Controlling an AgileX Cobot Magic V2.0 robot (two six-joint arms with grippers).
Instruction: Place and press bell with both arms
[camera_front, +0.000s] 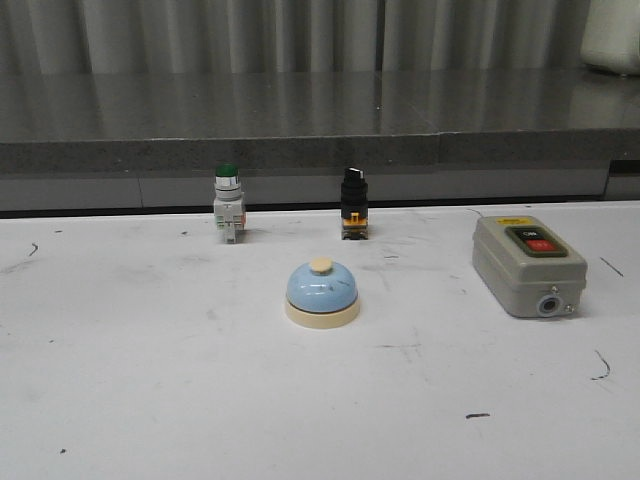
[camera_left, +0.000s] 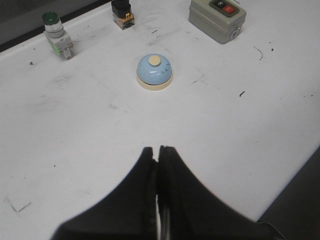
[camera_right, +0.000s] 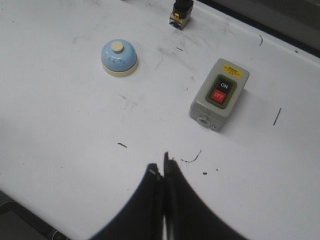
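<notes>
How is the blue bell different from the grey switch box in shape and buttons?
The bell is a round, glossy light-blue dome; the switch box is a grey rectangular case. The bell has one cream button on top; the box has a black and a red button. Both rest on the white table, untouched.

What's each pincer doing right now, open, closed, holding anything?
Left pincer: closed, empty, short of the bell.
Right pincer: closed, empty, above bare table.
</notes>
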